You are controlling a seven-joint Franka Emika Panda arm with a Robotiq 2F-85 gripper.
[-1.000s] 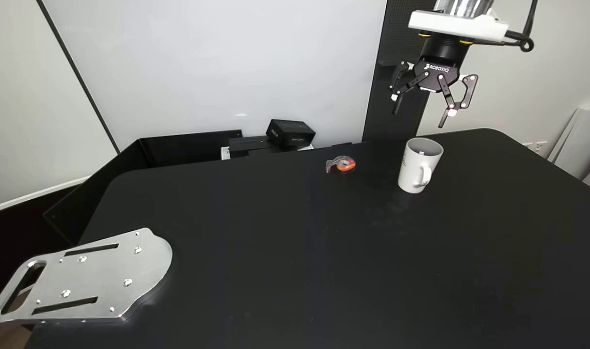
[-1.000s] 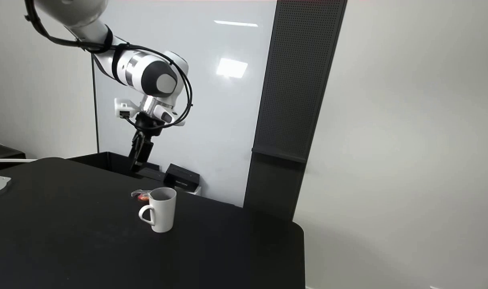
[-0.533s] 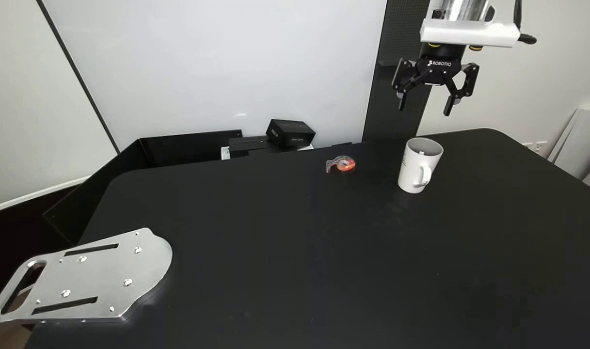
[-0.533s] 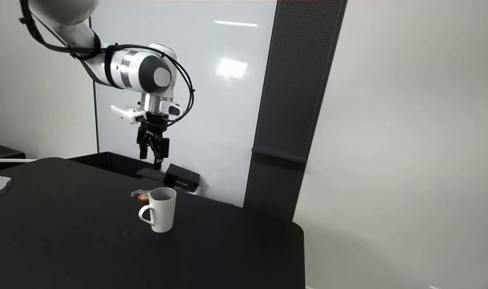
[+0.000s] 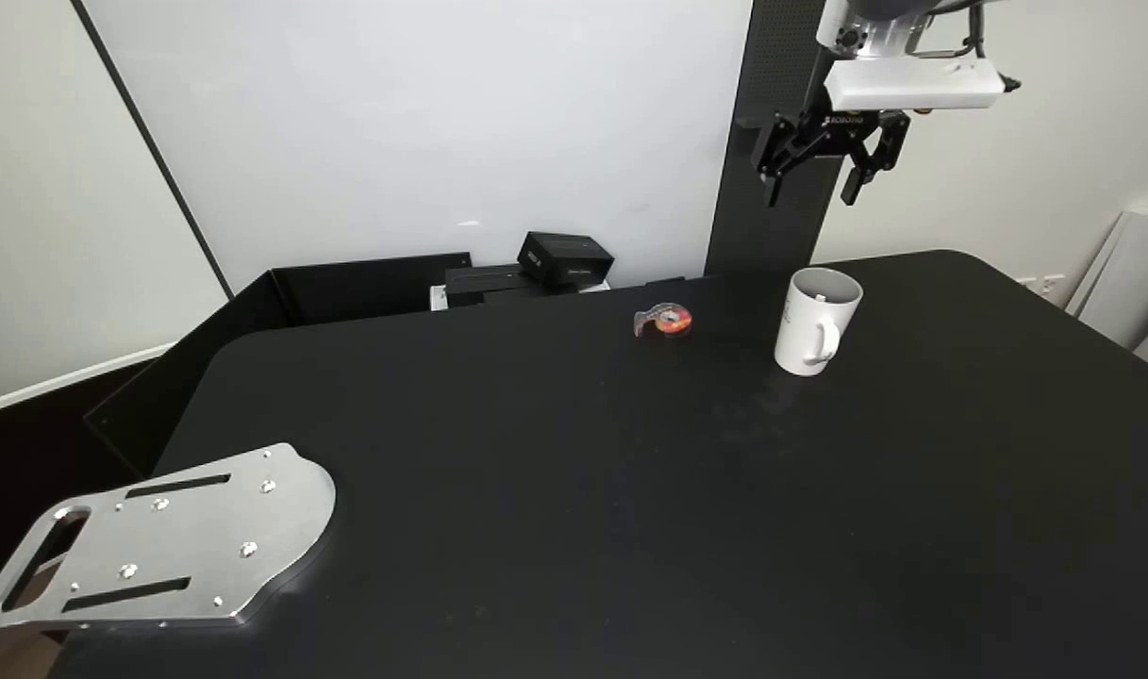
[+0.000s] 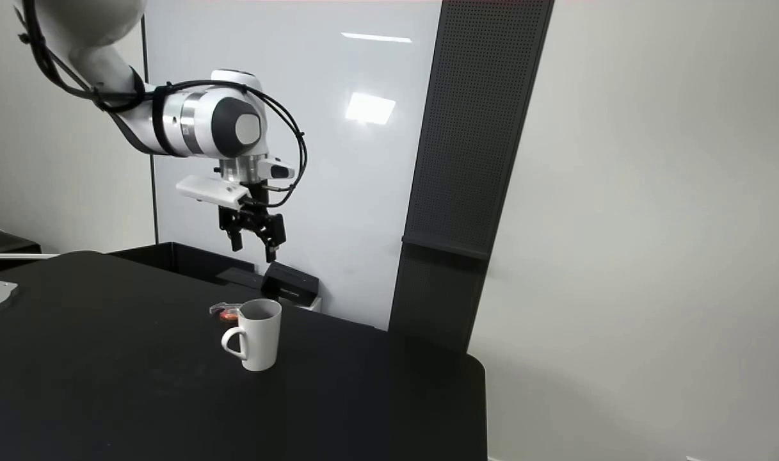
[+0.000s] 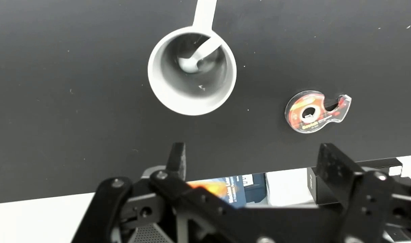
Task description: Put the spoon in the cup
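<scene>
The claw (image 7: 254, 155) hung well above the level of the worktop (image 7: 90, 118), pointing down, its two fingers spread wide apart, as both exterior views also showed. A white arm (image 6: 203, 125) bore the claw from above.

Lower than the claw, and ahead of one of its fingers in the wrist view, the cup (image 7: 178, 98) stood upright on the worktop, well apart from the fingertips, its handle pointing away from the claw. The spoon (image 7: 203, 51) was inside the cup, tilted, with one end toward the wall on the handle side. Its bowl seemed to be the lower end, though the dim inside of the cup made that hard to settle. In an exterior view a small white bit of the spoon showed in the cup's mouth.

Ahead of the claw's other finger in the wrist view, a red and clear tape dispenser (image 7: 316, 117) lay apart from the cup. A black box (image 5: 566, 261) sat lower than the claw, past the worktop's edge. A silver metal plate (image 5: 196, 538) lay well apart from the claw.
</scene>
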